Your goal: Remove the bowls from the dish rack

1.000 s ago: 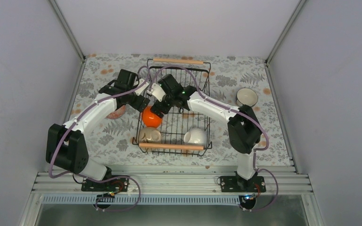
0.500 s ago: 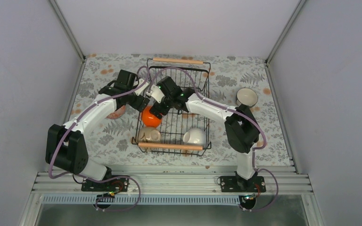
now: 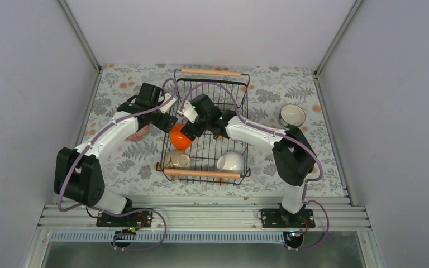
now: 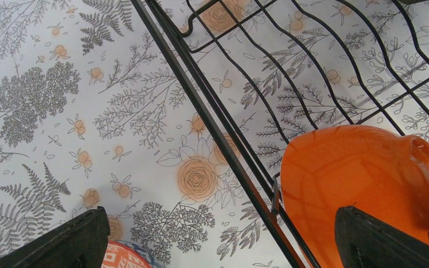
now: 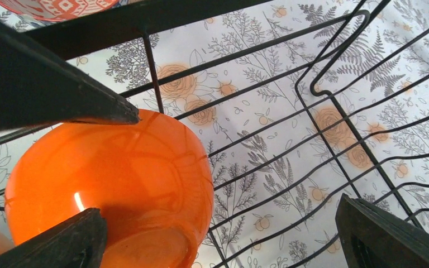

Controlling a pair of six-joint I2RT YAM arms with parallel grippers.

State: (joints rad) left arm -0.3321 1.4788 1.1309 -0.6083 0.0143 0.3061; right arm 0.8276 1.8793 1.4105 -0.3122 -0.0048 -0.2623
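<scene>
Swinging its elbow out toward 4 o'clock in the past second, the right arm has drawn the right claw [image 5: 218, 207] slightly away from the orange bowl [image 5: 111, 178]. That claw is spread wide and holds nothing; in its wrist view one finger [image 5: 50, 245] overlaps the upturned bowl's side while the other stands well apart. The left claw [image 4: 220, 211] is also wide open and empty, straddling the wall of the dish rack [image 4: 215, 128], with one finger outside it and the other over the orange bowl.

From above, the orange bowl sits inside the black wire rack at its 9 o'clock side. A beige bowl [image 3: 177, 160] lies in the rack's 7 o'clock corner and a white bowl [image 3: 230, 162] toward its 5 o'clock corner. On the floral surface [image 3: 290, 89], a patterned bowl [image 3: 139, 133] rests at the rack's 9 o'clock, partly under the left arm. A dark-rimmed bowl with a white interior [image 3: 292, 115] stands at 3 o'clock.
</scene>
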